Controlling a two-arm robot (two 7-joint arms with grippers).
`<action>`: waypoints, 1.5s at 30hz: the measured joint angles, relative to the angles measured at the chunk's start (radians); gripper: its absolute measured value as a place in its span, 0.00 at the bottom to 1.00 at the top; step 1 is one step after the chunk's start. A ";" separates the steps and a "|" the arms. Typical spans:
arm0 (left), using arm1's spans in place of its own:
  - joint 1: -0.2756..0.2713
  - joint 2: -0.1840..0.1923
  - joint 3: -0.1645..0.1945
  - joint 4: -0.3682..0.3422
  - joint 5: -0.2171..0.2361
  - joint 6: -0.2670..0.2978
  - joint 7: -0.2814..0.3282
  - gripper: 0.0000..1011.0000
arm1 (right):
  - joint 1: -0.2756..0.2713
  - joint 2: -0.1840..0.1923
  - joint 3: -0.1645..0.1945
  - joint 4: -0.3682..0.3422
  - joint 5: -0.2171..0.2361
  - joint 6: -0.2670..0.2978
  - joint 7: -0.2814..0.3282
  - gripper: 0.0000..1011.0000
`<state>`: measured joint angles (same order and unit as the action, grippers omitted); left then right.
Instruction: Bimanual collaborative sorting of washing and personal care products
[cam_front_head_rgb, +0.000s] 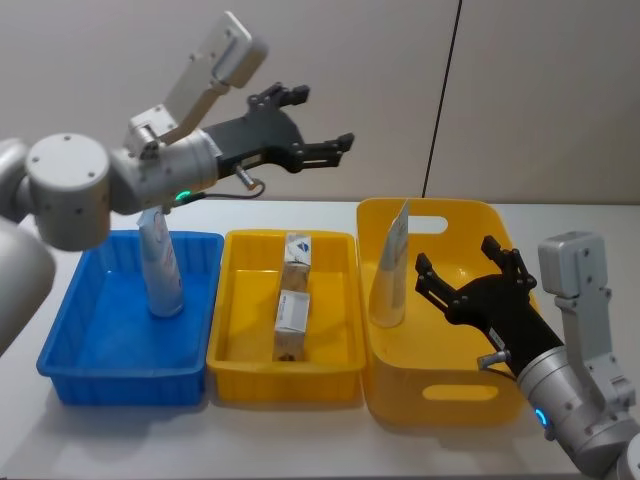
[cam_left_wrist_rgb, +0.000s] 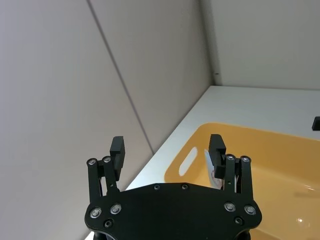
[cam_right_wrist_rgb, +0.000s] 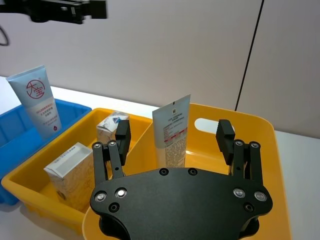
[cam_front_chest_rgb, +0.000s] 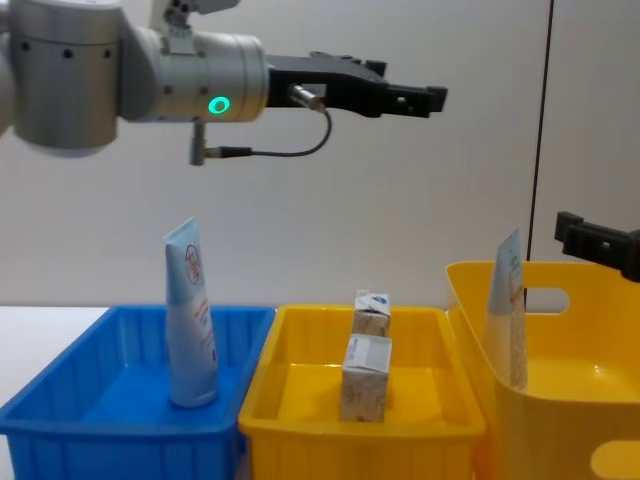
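White worktop (cam_front_head_rgb: 580, 222) before a grey panelled wall (cam_front_head_rgb: 540, 100), with three bins side by side.

1. Blue bin (cam_front_head_rgb: 100, 385), on my left. It held one pale tube (cam_front_head_rgb: 160, 270), upright on its cap with the crimped end up, near the bin's middle.
2. Narrow yellow bin (cam_front_head_rgb: 285, 385), in the centre. It held two small cartons, both upright: the far carton (cam_front_head_rgb: 297, 250) and the near carton (cam_front_head_rgb: 292, 312), one just behind the other.
3. Large yellow bin (cam_front_head_rgb: 450, 390) with handle slots, on my right. It held a second tube (cam_front_head_rgb: 392, 270), cap down by the left wall, tilted slightly.
4. My left gripper (cam_front_head_rgb: 325, 118) hung high above the bins, fingers apart and empty.
5. My right gripper (cam_front_head_rgb: 458, 257) was low over the large yellow bin, fingers apart and empty, just beside the second tube and pointed at it without touching.
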<state>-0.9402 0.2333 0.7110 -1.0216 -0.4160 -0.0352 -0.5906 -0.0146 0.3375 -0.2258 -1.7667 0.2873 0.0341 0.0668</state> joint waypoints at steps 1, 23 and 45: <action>0.014 0.012 -0.005 -0.026 0.000 0.008 0.011 0.99 | 0.000 0.000 0.000 0.000 0.000 0.000 0.000 0.99; 0.152 0.048 -0.056 -0.156 0.040 0.026 0.128 0.99 | 0.000 0.000 0.000 0.000 0.000 0.000 0.000 0.99; 0.371 0.088 -0.136 -0.334 0.109 0.035 0.308 0.99 | 0.000 0.000 0.000 0.000 0.000 0.000 0.000 0.99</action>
<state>-0.5692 0.3215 0.5755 -1.3553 -0.3066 -0.0001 -0.2827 -0.0147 0.3375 -0.2258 -1.7667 0.2873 0.0341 0.0668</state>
